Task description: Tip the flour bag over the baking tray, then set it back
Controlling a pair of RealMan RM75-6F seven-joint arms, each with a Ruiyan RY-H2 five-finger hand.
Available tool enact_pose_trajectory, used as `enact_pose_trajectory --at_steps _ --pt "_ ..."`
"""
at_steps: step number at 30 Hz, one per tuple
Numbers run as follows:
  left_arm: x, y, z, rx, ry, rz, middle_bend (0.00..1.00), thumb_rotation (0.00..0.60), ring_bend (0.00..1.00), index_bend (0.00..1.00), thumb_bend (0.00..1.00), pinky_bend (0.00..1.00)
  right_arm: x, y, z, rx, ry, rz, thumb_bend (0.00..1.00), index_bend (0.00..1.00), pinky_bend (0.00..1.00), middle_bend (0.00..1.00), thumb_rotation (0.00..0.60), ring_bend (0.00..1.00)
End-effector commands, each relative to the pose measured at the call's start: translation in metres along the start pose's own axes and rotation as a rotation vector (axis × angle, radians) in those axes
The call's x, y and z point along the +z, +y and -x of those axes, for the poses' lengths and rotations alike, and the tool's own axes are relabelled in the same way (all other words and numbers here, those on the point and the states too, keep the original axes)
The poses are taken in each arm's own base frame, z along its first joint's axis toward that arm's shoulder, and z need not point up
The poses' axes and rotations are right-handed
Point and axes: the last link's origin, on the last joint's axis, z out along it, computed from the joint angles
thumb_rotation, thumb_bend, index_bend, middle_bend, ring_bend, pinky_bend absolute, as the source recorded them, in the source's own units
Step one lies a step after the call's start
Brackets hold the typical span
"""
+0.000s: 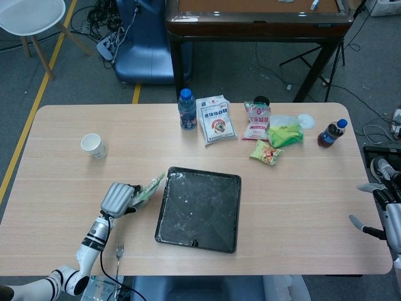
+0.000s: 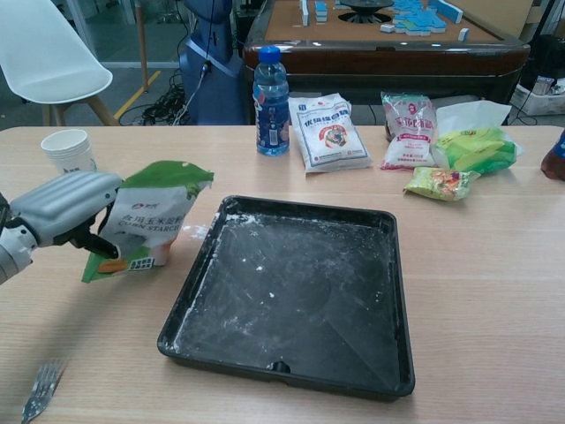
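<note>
The flour bag (image 2: 146,223) is white with a green top and stands upright on the table just left of the baking tray (image 2: 291,291). My left hand (image 2: 60,208) grips its left side, fingers wrapped around it. In the head view the left hand (image 1: 118,198) and the flour bag (image 1: 148,189) sit beside the tray (image 1: 199,209), whose black floor is dusted with flour. My right hand (image 1: 383,210) hangs off the table's right edge with fingers spread and nothing in them.
A paper cup (image 1: 93,145) stands at the left. A water bottle (image 2: 271,91), several snack bags (image 2: 328,131) and a cola bottle (image 1: 330,133) line the far side. A fork (image 2: 40,390) lies near the front edge, below the left hand.
</note>
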Motion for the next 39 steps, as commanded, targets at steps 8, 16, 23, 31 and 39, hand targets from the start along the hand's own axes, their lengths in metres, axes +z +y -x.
enact_pose_trajectory --at_steps 8,16,23,31,39 --pt "-0.004 0.004 0.004 -0.086 -0.071 -0.035 0.43 0.600 0.45 0.25 0.26 0.72 0.000 0.001 0.000 0.000 0.002 0.003 0.16 0.32 0.27 0.31 0.600 0.16" --pt "-0.012 0.009 -0.002 -0.135 -0.138 -0.058 0.18 0.600 0.23 0.01 0.25 0.55 -0.001 0.002 0.003 0.009 -0.005 0.005 0.15 0.32 0.27 0.31 0.600 0.16" --pt "-0.019 0.009 -0.010 -0.196 -0.205 -0.101 0.10 0.600 0.15 0.00 0.25 0.48 0.000 0.003 0.003 0.012 -0.001 0.005 0.15 0.32 0.27 0.31 0.600 0.16" --pt "-0.023 0.010 -0.015 -0.205 -0.261 -0.113 0.00 0.600 0.04 0.00 0.16 0.34 0.000 0.003 0.004 0.014 -0.002 0.005 0.16 0.32 0.27 0.31 0.600 0.16" --pt "-0.017 0.011 -0.015 -0.224 -0.272 -0.123 0.00 0.600 0.01 0.00 0.09 0.29 0.000 0.004 0.003 0.014 0.001 0.006 0.16 0.32 0.27 0.31 0.600 0.16"
